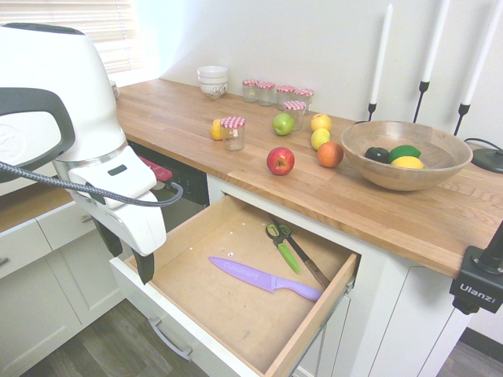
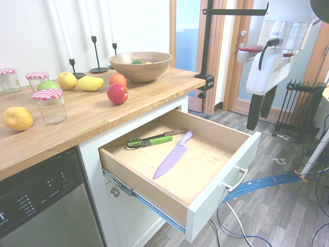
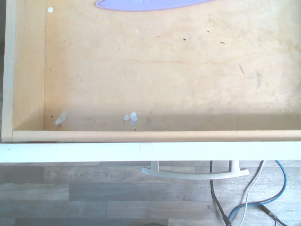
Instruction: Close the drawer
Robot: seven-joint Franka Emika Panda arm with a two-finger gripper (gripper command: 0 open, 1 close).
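Note:
The drawer (image 1: pixel 236 314) stands pulled far out from under the wooden counter. It has a pale plywood box (image 2: pixel 205 164), a white front (image 3: pixel 150 151) and a slim curved silver handle (image 3: pixel 195 172). Inside lie a purple knife (image 1: pixel 263 278) and green-handled scissors (image 2: pixel 149 140). My gripper (image 1: pixel 130 255) hangs open and holds nothing. It is above one end of the drawer's front, apart from it. From the other side the gripper (image 2: pixel 260 110) shows higher than the front panel. The wrist view looks straight down on the front edge and handle.
On the counter (image 1: pixel 377 204) stand a wooden bowl (image 1: pixel 405 157) of fruit, loose apples and lemons, several checked-lid jars (image 1: pixel 233 132) and candle holders. A dishwasher (image 2: pixel 41 195) sits beside the drawer unit. Cables (image 2: pixel 257 185) run over the floor in front.

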